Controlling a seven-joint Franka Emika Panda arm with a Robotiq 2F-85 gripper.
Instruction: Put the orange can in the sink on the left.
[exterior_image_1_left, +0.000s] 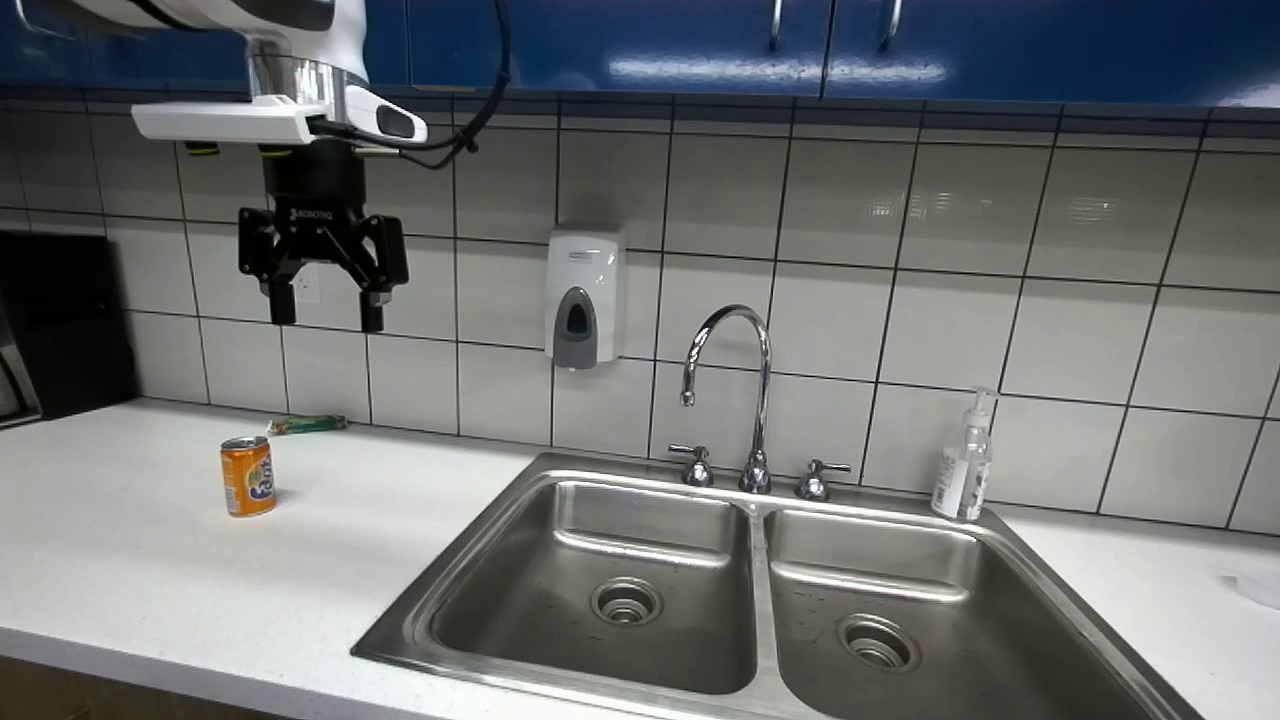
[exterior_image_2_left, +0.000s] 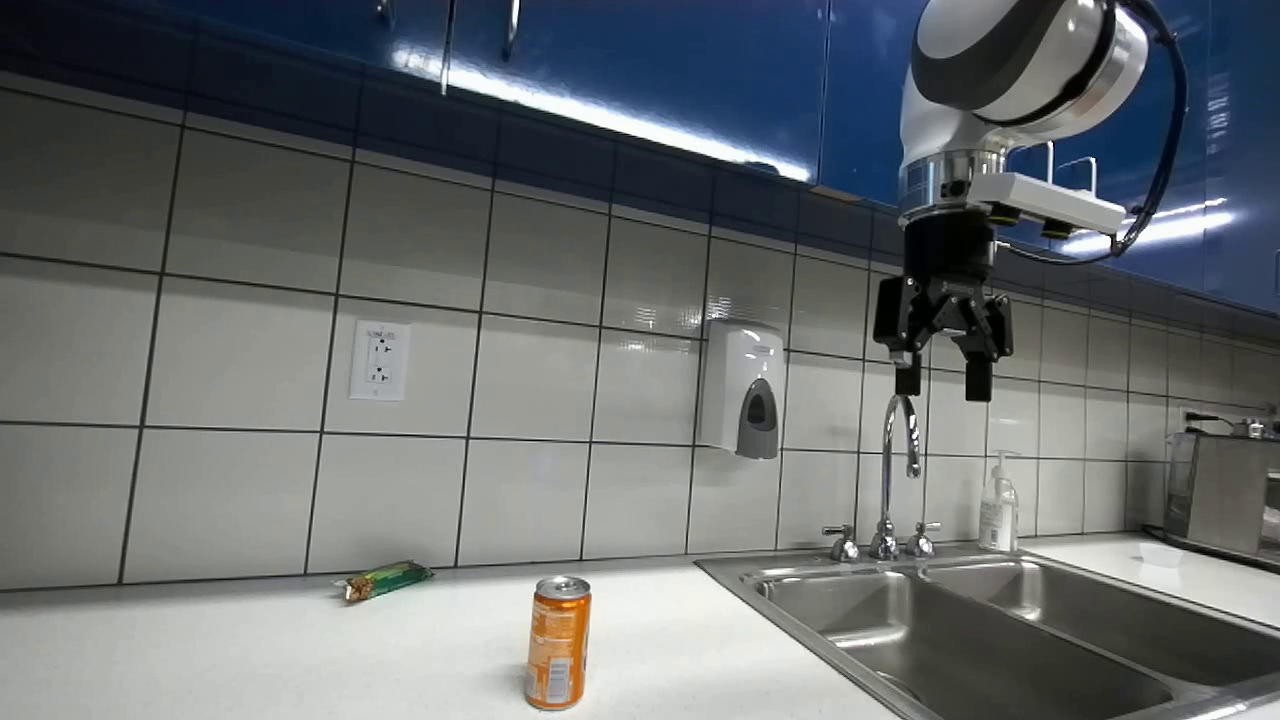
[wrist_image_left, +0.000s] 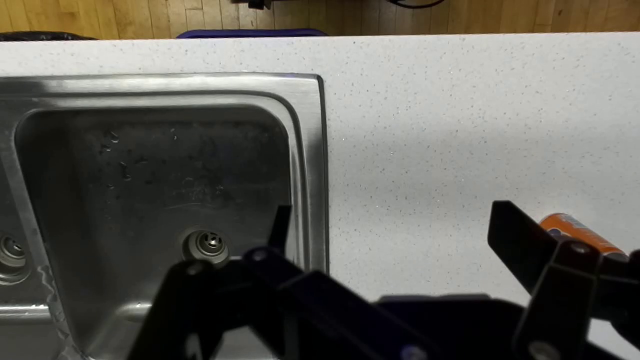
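The orange can (exterior_image_1_left: 248, 478) stands upright on the white counter beside the sink in both exterior views, also here (exterior_image_2_left: 558, 645). In the wrist view the can (wrist_image_left: 575, 231) shows at the right edge, partly hidden behind a finger. The left sink basin (exterior_image_1_left: 530, 610) is steel with a drain and holds no object. It also shows in an exterior view (exterior_image_2_left: 930, 650) and at left in the wrist view (wrist_image_left: 150, 170). My gripper (exterior_image_1_left: 328, 318) is open and empty, high above the counter. Its fingers (wrist_image_left: 392, 215) are wide apart, and it also shows here (exterior_image_2_left: 943, 382).
The right basin (exterior_image_1_left: 900, 590) lies beside the left one. A faucet (exterior_image_1_left: 762, 400) rises behind them. A soap dispenser (exterior_image_1_left: 586, 298) hangs on the tiled wall, and a pump bottle (exterior_image_1_left: 964, 465) stands behind the sink. A green wrapper (exterior_image_2_left: 388, 580) lies near the wall. Blue cabinets (exterior_image_1_left: 620, 45) hang overhead.
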